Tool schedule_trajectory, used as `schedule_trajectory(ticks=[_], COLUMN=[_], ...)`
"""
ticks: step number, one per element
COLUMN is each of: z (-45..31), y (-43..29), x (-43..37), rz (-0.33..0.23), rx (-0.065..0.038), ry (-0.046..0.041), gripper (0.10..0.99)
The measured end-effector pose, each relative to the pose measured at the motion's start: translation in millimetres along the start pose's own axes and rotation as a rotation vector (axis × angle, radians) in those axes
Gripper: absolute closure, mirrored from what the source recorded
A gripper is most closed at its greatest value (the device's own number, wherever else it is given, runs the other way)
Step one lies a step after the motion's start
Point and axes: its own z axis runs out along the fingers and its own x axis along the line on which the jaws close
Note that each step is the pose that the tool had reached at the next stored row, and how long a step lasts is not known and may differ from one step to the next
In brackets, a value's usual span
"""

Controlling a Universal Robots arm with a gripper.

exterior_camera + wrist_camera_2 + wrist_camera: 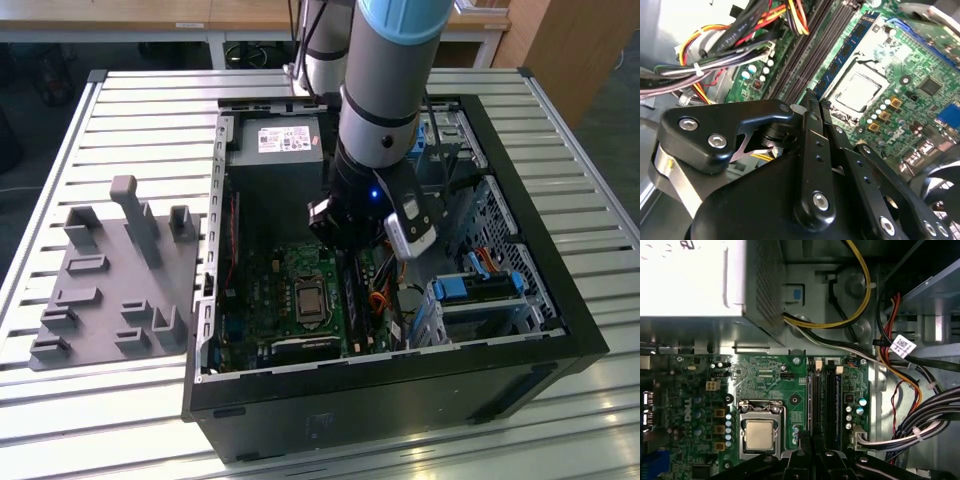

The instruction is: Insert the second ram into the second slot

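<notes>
Blue board with dark chips: a memory stick [847, 47] stands seated in the slot just beside the processor socket [860, 92]. Whether this is the second ram cannot be told. The gripper [816, 100] hangs just above the dark slots [807, 52], its fingers [809, 127] drawn together at the tips; anything pinched edge-on between them is hidden. Probable faults: a stick out of line with its slot jams or bends under pressure, and the cable bundle [725, 45] nearby may snag.
</notes>
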Motion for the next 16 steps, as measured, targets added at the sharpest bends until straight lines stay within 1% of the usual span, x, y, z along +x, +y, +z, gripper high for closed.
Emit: schedule_trajectory(ticks=[7,16], z=[11.0,13.1], y=[-0.3,-0.4], x=[-1.6,-1.9], rz=[0.000,-0.006], rx=[0.000,0.000], ry=[0.0004,0.0009], gripper=[0.949,0.949])
